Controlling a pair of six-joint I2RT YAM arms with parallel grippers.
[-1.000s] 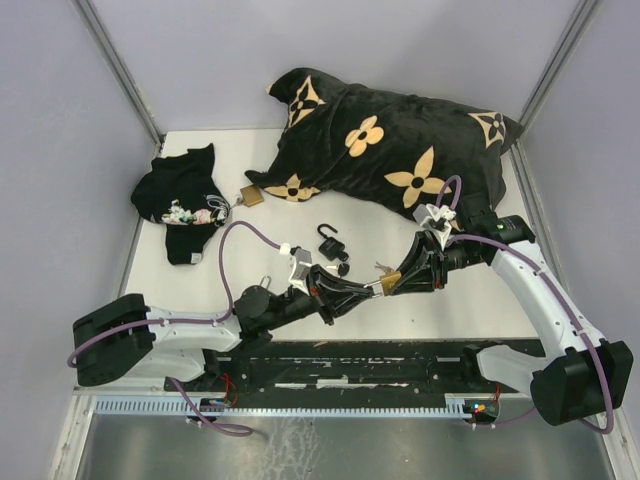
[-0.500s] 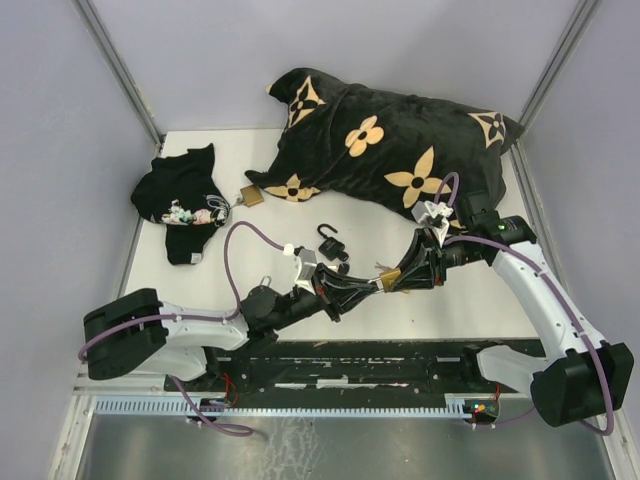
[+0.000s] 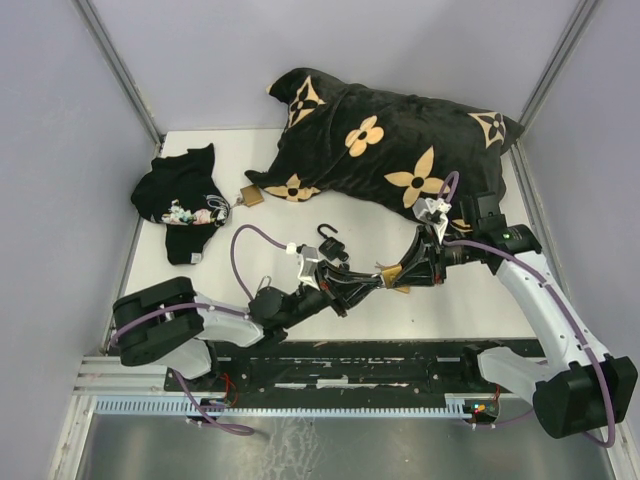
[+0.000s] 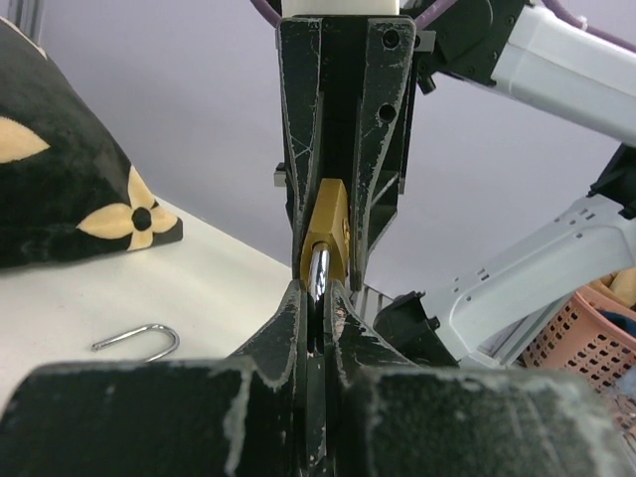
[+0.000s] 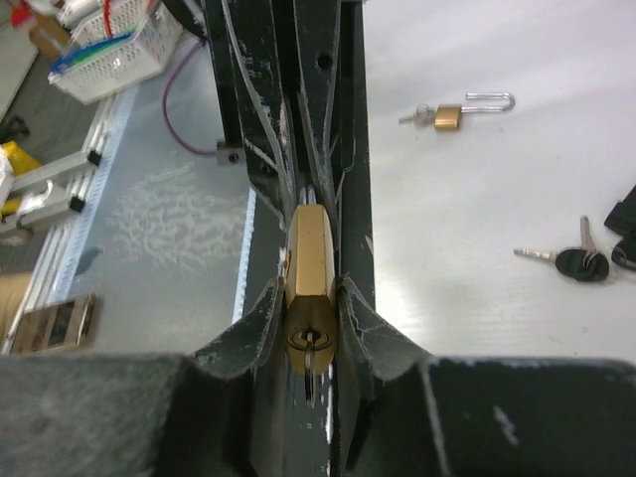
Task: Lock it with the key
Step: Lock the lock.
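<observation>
- A white bench (image 3: 450,300) enclosed by pale grey walls.
- A large black cushion (image 3: 390,150) printed with tan flower shapes, lying across the far right of the bench.
- A crumpled black cloth (image 3: 180,205) at the far left, with a few small pale items (image 3: 192,213) resting on it.
- A small brass padlock (image 3: 250,196) just beside the cushion's near left corner.
- A black padlock (image 3: 328,243), shackle open, mid-bench, with a black-headed key (image 5: 574,262) close by.
- Another brass padlock (image 5: 462,111) with a silver shackle and a key.
- A white basket (image 5: 109,50) off the bench.

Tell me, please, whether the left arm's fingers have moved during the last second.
Yes: the left arm's fingers, shut on the brass padlock, have shifted slightly to the right relative to the black padlock.
</observation>
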